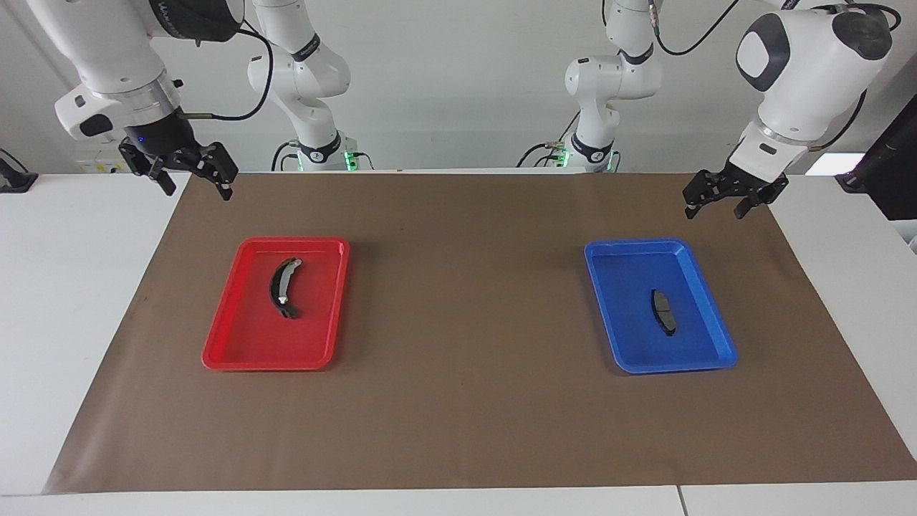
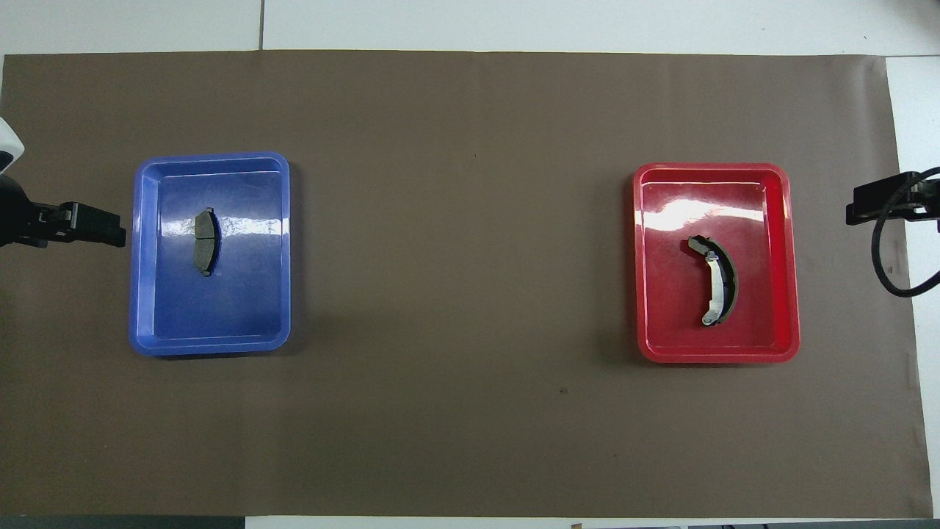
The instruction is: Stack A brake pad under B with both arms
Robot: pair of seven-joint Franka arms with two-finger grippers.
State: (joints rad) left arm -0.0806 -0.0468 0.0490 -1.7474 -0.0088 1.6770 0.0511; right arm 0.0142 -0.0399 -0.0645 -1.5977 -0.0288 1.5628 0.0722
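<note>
small grey pad [image 1: 663,312] in blue tray [image 1: 709,362], curved black piece [image 1: 282,288] in red tray [image 1: 222,337], left gripper [image 1: 723,204] and right gripper [image 1: 195,180] both spread wide, holding nothing, raised over the brown mat's [image 1: 466,401] ends

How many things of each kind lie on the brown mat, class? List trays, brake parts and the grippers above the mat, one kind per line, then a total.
Trays: 2, a blue tray and a red tray.
Brake parts: 2, a small grey pad in the blue tray and a curved black shoe in the red one.
Grippers: 2, the left gripper and the right gripper, both open, holding nothing.
Total: 6.
</note>
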